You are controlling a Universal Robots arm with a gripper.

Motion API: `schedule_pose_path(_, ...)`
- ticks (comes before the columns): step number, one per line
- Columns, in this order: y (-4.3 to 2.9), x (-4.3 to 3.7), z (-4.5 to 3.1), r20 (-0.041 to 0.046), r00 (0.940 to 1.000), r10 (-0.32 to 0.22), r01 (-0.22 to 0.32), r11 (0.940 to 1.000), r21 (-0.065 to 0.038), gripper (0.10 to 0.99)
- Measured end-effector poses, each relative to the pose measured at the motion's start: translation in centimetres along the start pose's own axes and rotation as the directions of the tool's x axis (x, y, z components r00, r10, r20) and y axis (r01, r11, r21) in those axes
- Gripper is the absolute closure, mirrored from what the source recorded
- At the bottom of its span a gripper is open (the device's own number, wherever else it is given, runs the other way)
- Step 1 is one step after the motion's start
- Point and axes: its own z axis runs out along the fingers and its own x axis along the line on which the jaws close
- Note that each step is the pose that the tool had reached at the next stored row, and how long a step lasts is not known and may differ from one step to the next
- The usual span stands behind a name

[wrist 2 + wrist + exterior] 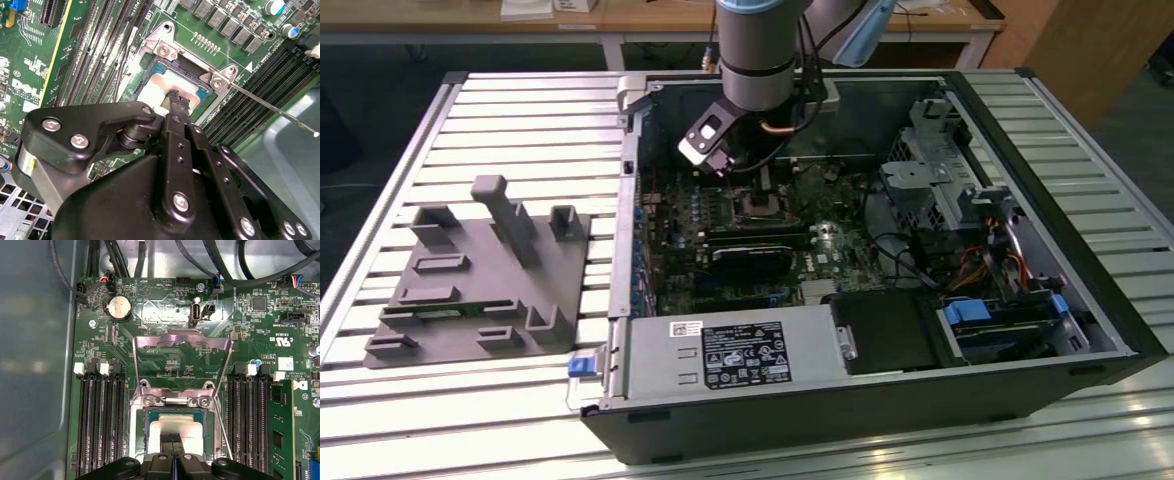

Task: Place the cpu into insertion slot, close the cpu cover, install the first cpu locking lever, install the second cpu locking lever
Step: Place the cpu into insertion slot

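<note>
In both wrist views the cpu [176,429] [159,85], a pale silver square, lies flat inside the insertion slot [148,440] [150,64]. My gripper [175,96] [172,438] is shut, and its narrow black fingertips meet at the cpu's top face. Whether they touch it I cannot tell. The cpu cover [183,342] stands open behind the slot as a silvery frame. A thin locking lever [272,110] sticks out loose from the slot's corner. In the exterior view the gripper [750,182] hangs just above the slot [758,206] inside the open computer case.
Rows of black memory slots [102,425] [247,420] flank the socket. In the exterior view a long black card [754,262] lies in front of the socket. A labelled power unit [734,355] sits at the near case wall, a drive cage [927,180] at the exterior view's right, a grey fixture [474,280] on the table.
</note>
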Motion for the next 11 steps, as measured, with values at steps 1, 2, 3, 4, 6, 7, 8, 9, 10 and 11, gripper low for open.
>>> schedule_pose_path(1, 0.00, 0.00, 0.01, -0.0002, 1.0000, 0.000, 0.000, 1.0000, 0.000, 0.980)
schedule_pose_path(2, 0.00, 0.00, 0.01, -0.0003, 1.0000, 0.000, 0.000, 1.0000, 0.000, 0.980)
schedule_pose_path(3, 0.00, 0.00, 0.01, -0.0003, 1.0000, 0.000, 0.000, 1.0000, 0.000, 0.980)
schedule_pose_path(4, 0.00, 0.01, -0.02, -0.0004, 1.0000, 0.000, 0.000, 1.0000, 0.000, 0.980)
schedule_pose_path(6, 0.04, 0.05, -0.17, -0.0026, 1.0000, 0.000, 0.000, 1.0000, -0.002, 0.980)
schedule_pose_path(7, 0.05, 0.04, -0.36, -0.0017, 1.0000, 0.000, 0.000, 1.0000, -0.001, 0.980)
schedule_pose_path(8, 0.06, 0.03, -0.62, -0.0006, 1.0000, 0.000, 0.000, 1.0000, -0.001, 0.980)
schedule_pose_path(9, 0.08, 0.03, -0.83, -0.0008, 1.0000, 0.000, 0.000, 1.0000, -0.001, 0.980)
schedule_pose_path(10, 0.10, 0.04, -1.08, -0.0005, 1.0000, 0.000, 0.000, 1.0000, -0.001, 0.980)
schedule_pose_path(11, 0.12, 0.04, -1.36, -0.0004, 1.0000, 0.000, 0.000, 1.0000, -0.001, 0.980)
